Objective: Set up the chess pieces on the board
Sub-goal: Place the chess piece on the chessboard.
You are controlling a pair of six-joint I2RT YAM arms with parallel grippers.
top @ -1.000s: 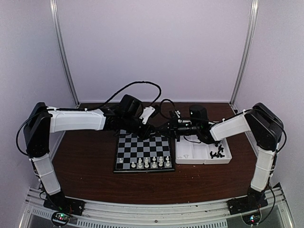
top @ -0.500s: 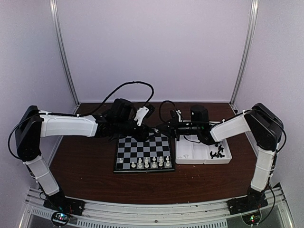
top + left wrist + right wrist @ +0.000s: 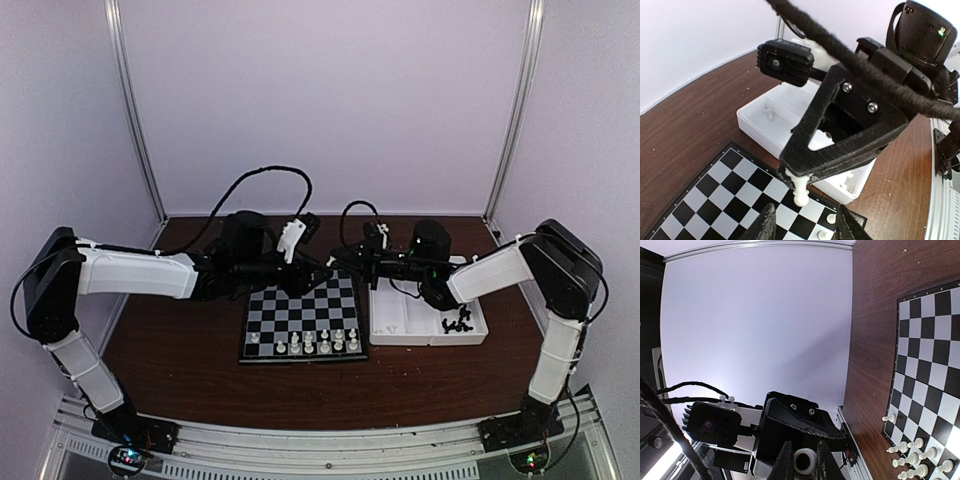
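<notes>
Black-and-white checked board (image 3: 290, 300), white pieces (image 3: 310, 343), white tray (image 3: 400, 318) (black pieces (image 3: 458, 322) inside), brown table (image 3: 180, 340).

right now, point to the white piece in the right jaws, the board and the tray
small white plastic chess piece (image 3: 800, 192), left wrist view, its body below the right jaws
flat black-and-white checkered board (image 3: 296, 303), top view, a bare middle square
white rectangular plastic tray (image 3: 420, 339), top view, its near wall

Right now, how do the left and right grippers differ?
The left gripper stands open and empty; the right gripper is shut on a white chess piece. The left gripper reaches in from the left of the board; the right gripper reaches across the tray. Both hover tip to tip over the board's far right corner.
</notes>
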